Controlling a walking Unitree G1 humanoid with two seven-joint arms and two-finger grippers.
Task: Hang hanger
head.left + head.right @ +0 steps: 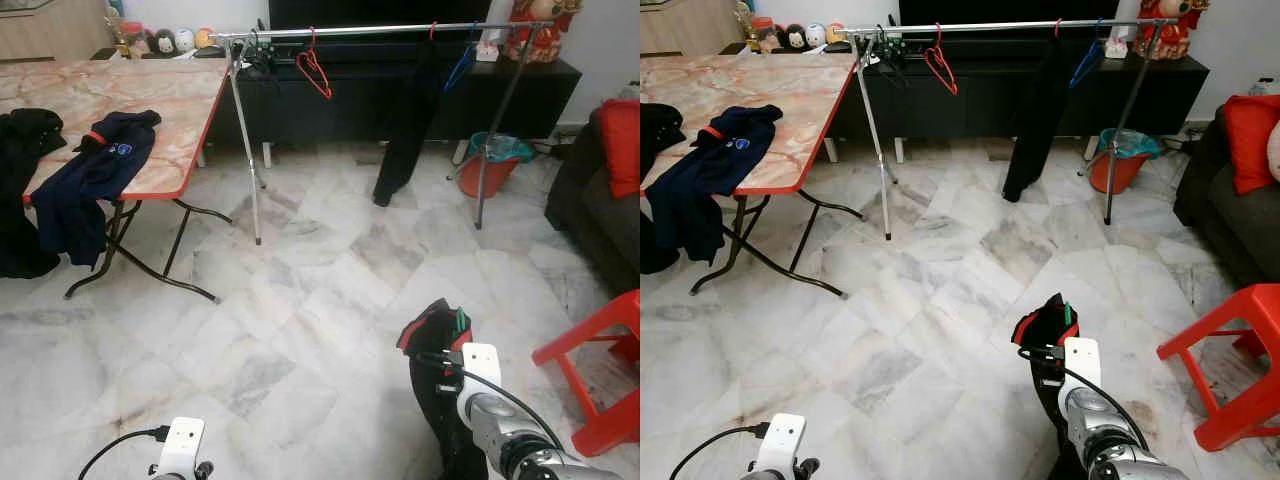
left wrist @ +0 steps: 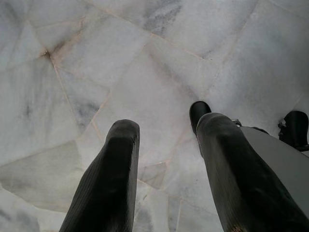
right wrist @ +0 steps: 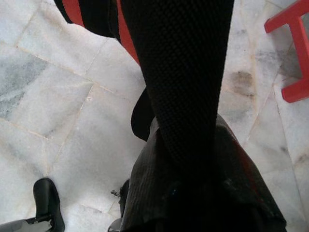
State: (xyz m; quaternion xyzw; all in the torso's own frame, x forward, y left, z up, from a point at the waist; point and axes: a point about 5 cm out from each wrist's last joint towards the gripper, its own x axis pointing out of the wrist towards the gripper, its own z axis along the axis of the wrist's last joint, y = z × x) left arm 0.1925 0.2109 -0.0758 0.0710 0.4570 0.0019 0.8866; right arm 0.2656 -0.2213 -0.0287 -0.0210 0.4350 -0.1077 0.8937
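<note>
One metal rail [image 1: 380, 29] on thin legs crosses the far side of the room, and on it hang two bare hangers, a red one [image 1: 314, 68] and a blue one [image 1: 462, 62], with one black garment [image 1: 405, 125] hanging between them. The right gripper [image 3: 181, 121] is at about table-top height, fingers shut on a black garment with red trim, with a green hanger showing at its neck. The left gripper [image 2: 166, 159] hangs with its two ribbed black fingers spread wide and holds nothing.

On the left stands one folding table [image 1: 150, 100], marble-patterned top with a red edge, with one navy jacket [image 1: 90, 180] draped over its corner and more dark cloth [image 1: 20, 190] beside that. An orange bucket [image 1: 487, 165] sits behind the rail's right leg. A red plastic stool [image 1: 595, 365] stands just right of the right arm, and a dark sofa with a red cushion [image 1: 622, 145] is beyond it. The floor [image 1: 300, 300] is glossy grey-white marble tile.
</note>
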